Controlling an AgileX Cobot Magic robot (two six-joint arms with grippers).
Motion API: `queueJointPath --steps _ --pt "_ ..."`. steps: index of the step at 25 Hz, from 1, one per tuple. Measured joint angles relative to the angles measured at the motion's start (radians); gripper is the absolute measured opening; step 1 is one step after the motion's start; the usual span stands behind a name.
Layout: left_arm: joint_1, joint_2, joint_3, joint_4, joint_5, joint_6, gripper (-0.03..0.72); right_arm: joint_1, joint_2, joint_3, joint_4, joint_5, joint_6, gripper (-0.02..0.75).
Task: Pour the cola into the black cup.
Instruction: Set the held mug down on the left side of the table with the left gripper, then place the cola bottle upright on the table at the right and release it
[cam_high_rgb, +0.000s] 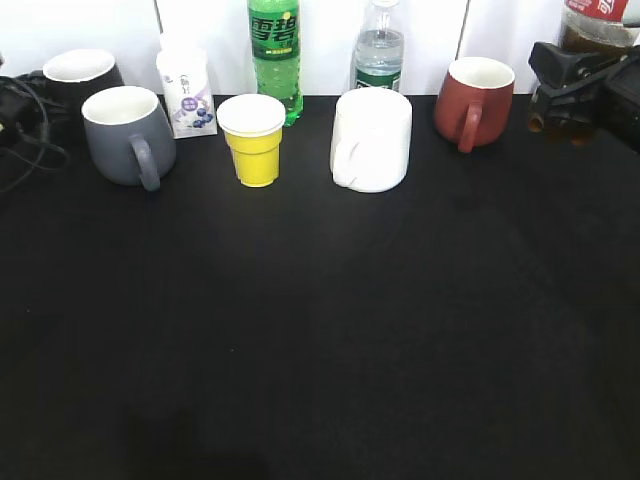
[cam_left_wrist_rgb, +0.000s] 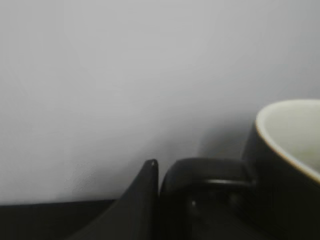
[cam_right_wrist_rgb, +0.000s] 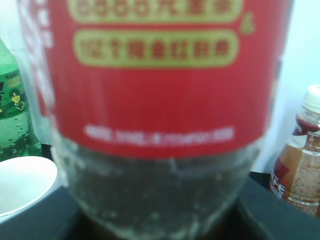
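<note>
The black cup, glossy with a white inside, stands at the back left of the black table. In the left wrist view its rim and loop handle fill the lower right. My left gripper has one dark finger pressed against the handle's outside; the other finger is hidden. It sits at the left edge of the exterior view. The cola, with its red label and dark liquid, is at the back right. It fills the right wrist view. My right gripper is shut round its lower body.
Along the back stand a grey mug, a white pouch, a green soda bottle, a yellow cup, a water bottle, a white mug and a dark red mug. A brown drink bottle stands beside the cola.
</note>
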Motion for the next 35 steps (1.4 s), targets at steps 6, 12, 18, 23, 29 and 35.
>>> queueJointPath --steps 6,12,18,23,29,35 --pt "0.0 -0.155 0.247 -0.005 -0.029 -0.001 0.324 0.0 0.0 0.0 0.007 0.0 0.001 0.386" --pt "0.0 -0.393 0.544 -0.005 -0.112 -0.001 0.324 0.0 0.0 0.0 0.141 0.0 -0.031 0.386" --pt "-0.026 -0.914 0.604 0.073 0.388 -0.002 0.324 -0.081 0.143 -0.108 0.157 0.0 -0.057 0.386" --pt "-0.05 -1.077 0.604 0.091 0.507 -0.005 0.324 -0.094 0.374 -0.202 0.125 -0.122 -0.012 0.386" --pt "-0.05 -1.083 0.605 0.091 0.537 -0.017 0.324 -0.094 0.47 -0.236 0.111 -0.183 -0.007 0.424" --pt "-0.05 -1.083 0.605 0.091 0.542 -0.039 0.324 -0.094 0.466 -0.237 0.107 -0.185 -0.04 0.603"
